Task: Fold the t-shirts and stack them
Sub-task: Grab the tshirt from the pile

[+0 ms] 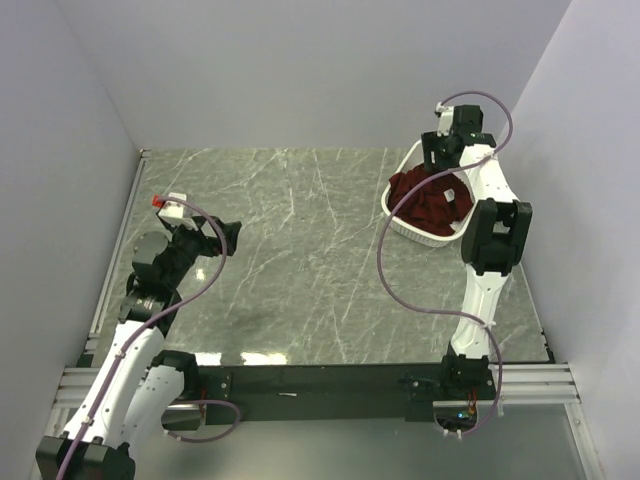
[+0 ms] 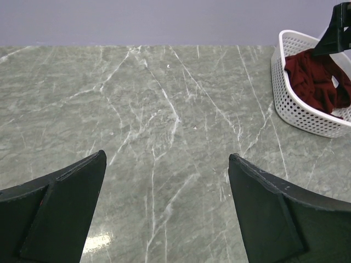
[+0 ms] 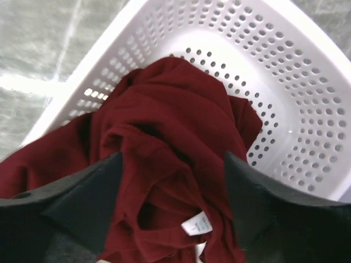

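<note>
A crumpled maroon t-shirt lies in the white perforated basket, its small white neck label facing up. My right gripper reaches down into the basket, open, with one finger on each side of a bunched fold by the collar. From above, the t-shirt fills the basket at the back right, under the right gripper. My left gripper hangs open over bare table at the left, with nothing between its fingers. From there the t-shirt shows far to the right.
The basket stands close to the right wall. Grey marble table top spreads between the two arms. Purple walls close in the left, back and right sides. A black rail runs along the near edge.
</note>
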### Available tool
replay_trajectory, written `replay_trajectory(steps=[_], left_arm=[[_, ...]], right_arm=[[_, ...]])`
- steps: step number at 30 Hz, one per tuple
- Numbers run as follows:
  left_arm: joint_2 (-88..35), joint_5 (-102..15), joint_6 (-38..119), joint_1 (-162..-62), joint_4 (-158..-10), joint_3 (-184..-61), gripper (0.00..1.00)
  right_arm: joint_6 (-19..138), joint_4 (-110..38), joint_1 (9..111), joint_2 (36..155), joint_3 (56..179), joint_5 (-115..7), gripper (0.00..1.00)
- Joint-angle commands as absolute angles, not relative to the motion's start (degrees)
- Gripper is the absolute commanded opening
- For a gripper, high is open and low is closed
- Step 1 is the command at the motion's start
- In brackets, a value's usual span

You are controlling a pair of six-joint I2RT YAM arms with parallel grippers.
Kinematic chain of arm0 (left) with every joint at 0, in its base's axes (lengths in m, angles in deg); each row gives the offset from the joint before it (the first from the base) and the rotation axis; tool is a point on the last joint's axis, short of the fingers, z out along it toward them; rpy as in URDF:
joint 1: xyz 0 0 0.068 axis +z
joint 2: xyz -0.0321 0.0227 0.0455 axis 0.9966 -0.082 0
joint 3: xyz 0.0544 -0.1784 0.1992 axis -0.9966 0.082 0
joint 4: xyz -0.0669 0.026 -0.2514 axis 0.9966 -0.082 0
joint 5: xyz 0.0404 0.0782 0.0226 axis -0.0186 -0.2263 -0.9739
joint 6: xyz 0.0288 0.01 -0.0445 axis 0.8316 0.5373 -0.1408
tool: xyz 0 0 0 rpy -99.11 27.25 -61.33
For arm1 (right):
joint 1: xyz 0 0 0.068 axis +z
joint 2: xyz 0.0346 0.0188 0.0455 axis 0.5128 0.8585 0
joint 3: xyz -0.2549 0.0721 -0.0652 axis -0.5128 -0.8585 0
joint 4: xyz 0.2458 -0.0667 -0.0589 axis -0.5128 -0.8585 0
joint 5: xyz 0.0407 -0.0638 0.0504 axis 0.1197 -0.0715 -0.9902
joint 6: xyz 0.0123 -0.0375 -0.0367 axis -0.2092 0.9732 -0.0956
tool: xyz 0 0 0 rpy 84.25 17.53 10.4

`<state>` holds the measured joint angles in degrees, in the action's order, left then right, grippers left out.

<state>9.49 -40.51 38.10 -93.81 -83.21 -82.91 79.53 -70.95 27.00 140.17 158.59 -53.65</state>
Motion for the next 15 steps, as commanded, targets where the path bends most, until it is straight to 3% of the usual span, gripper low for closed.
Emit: replay_trajectory(steps=[1, 3, 5, 8, 15], left_arm=[[8.81, -39.48, 39.60, -94.09, -80.81, -85.31, 0.99], [8.37, -39.39, 39.77, -94.09, -80.90, -85.40, 0.99], [8.10, -39.56, 39.95, -94.09, -81.16, -85.40, 0.99], [8.10, -39.39, 39.95, -94.09, -81.08, -85.49, 0.99], [8.10, -38.78, 39.86, -94.09, -80.81, -85.49, 0.99]], right_arm=[[79.89, -71.21, 26.46, 140.78, 162.14, -53.14, 0.75], [79.72, -73.05, 26.46, 142.79, 163.72, -55.51, 0.65], [79.45, -73.76, 26.46, 142.72, 163.03, -58.40, 0.49], [79.28, -72.80, 26.46, 139.47, 159.69, -59.65, 0.03], [83.32, -58.56, 35.67, 111.28, 135.70, -54.39, 0.00]])
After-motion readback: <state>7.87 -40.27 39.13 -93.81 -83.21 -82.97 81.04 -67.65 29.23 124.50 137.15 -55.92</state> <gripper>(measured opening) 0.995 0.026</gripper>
